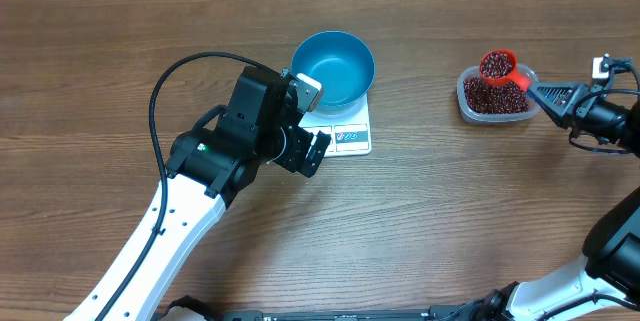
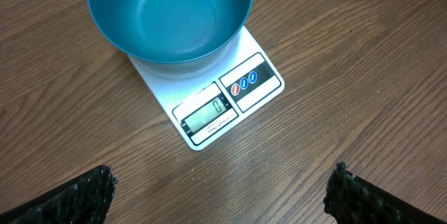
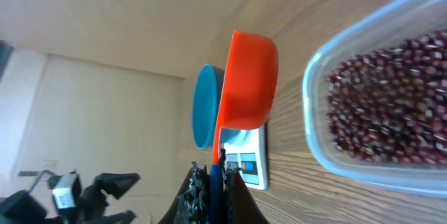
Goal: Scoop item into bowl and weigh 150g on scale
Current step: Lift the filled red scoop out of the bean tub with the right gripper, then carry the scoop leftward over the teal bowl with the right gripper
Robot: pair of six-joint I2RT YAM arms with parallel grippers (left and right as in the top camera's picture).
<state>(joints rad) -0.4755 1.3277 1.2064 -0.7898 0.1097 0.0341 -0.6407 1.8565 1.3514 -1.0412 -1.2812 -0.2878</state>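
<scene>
Red-brown beans (image 1: 494, 65) heap the cup of an orange-red scoop (image 1: 516, 77), its handle clenched in the right jaws at the right of the overhead frame. The cup sits at the upper edge of a clear plastic tub (image 1: 465, 109) that holds more beans; whether scoop and rim touch cannot be told. At upper centre the teal bowl (image 1: 333, 66) stands on the white kitchen scale (image 1: 352, 139), its inside bare, well apart from the tub, with open wooden table (image 1: 430, 211) between them. The bowl overhangs the scale's upper edge. The left jaws are spread wide and grasp nothing, hanging just beside the scale's lower left corner. In the left wrist view the display end lies ahead of the two fingers (image 2: 77, 199), apart from both. Bare table fills the lower frame. The table's far edge runs along the top, above the bowl.
</scene>
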